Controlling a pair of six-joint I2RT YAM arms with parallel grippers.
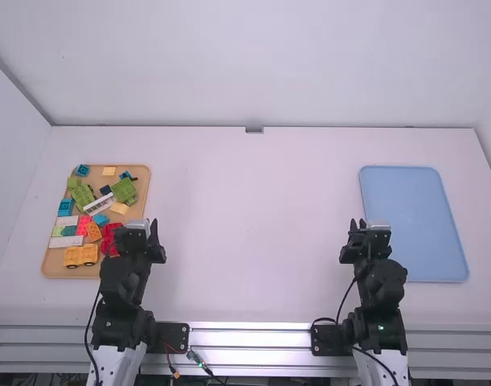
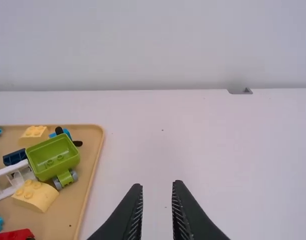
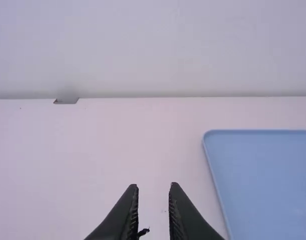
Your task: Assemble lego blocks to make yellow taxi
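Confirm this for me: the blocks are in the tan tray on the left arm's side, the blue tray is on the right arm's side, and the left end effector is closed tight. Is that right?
Not quite: the left end effector is open, with a gap between its fingers in the left wrist view. The blocks, tan tray and blue tray are as you say.

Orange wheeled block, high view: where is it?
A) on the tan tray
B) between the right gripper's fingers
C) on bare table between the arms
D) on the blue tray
A: the orange wheeled block sits at the near end of the tan tray.
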